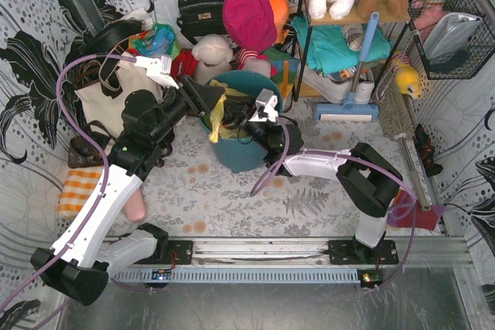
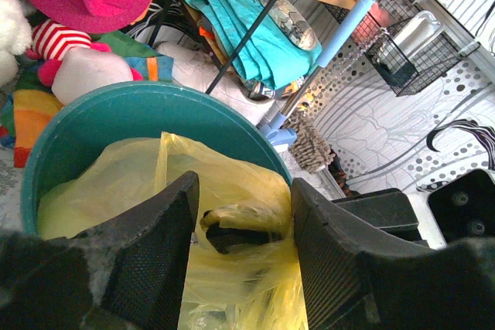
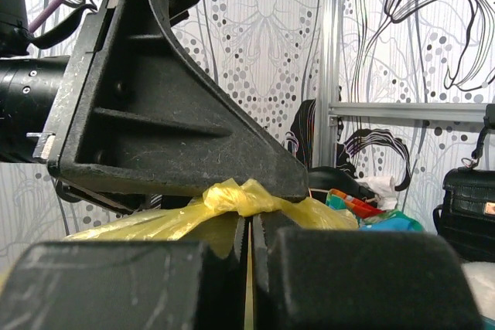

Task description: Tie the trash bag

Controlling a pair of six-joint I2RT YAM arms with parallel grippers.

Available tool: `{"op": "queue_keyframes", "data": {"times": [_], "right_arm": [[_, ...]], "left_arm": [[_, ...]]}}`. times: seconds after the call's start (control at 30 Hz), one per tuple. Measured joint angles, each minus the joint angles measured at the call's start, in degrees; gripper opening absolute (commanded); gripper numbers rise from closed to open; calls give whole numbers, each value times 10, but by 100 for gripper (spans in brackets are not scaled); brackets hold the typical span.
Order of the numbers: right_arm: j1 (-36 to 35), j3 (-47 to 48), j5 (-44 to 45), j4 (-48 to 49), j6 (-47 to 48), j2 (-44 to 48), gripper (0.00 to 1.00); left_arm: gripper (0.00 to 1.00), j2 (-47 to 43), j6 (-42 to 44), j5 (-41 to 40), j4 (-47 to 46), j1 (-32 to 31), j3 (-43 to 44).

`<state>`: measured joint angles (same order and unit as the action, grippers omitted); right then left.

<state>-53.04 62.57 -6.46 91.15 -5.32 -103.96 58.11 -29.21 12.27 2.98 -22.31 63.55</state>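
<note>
Sitting inside the teal bin (image 1: 232, 158) at the middle of the table, the trash bag (image 2: 224, 183) lines it with thin yellow plastic. Its top is gathered above the rim into a twisted bunch. What lies in the bag is hard to tell through the crinkles, and only yellow folds show.

The left gripper (image 2: 244, 191) hangs over the bin's mouth with its jaws apart, one finger on each side of the bunch and with space to spare. The right gripper (image 3: 251, 226) reaches in from the other side. Its jaws are pressed together with a strip of the yellow plastic pinched between them, just below a knot-like lump that rests against the side of a left finger.

A cream tote bag (image 1: 104, 102) with black straps stands left of the bin, its inside hidden. A black handbag (image 1: 201, 9) hangs on the back wall. A wire basket (image 1: 458, 56) on the right wall holds something pale grey.
</note>
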Motion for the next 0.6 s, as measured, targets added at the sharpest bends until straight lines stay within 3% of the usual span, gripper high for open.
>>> {"op": "queue_keyframes", "data": {"times": [0.6], "right_arm": [[-2, 0, -4, 2, 33, 0, 0]], "left_arm": [[66, -45, -46, 15, -45, -15, -59]]}}
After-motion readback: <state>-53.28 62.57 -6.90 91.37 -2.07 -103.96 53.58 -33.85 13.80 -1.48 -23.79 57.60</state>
